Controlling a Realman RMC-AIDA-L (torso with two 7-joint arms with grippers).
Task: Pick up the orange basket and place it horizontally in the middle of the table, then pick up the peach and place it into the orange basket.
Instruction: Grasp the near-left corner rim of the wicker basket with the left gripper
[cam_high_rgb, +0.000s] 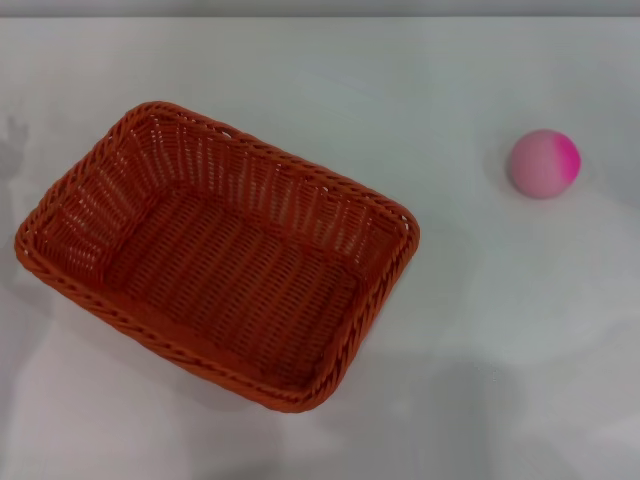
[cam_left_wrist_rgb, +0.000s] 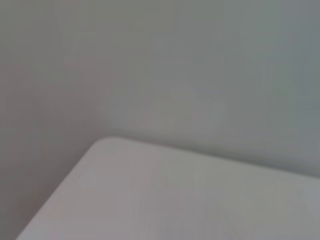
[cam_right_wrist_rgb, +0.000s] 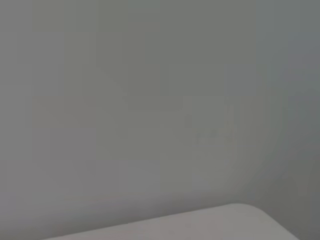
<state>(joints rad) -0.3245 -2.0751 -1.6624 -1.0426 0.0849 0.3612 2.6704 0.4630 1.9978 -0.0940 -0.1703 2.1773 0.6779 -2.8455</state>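
Nearest my head camera sits the orange basket, left of centre on the table. It lies skewed: long axis running from far-left toward near-right, one rounded corner pointing at me. Open side up, flat on the surface, woven floor bare. Braided rim intact all round.

Moving right: a stretch of plain white tabletop, then the peach, well apart from the basket and farther back than the basket's middle. It rests on the table by itself, deeper magenta blush facing right, paler pink to the left. It touches nothing else.

Neither of my grippers shows in the head view. Left wrist camera gives only a rounded corner of the table against a grey background; right wrist camera likewise, a rounded table corner low in its picture and grey beyond. No fingers appear in either wrist picture, so whether my left or right tool stands wide, narrow or holding anything, I cannot tell. Both arms are off to the sides, away from basket and peach.
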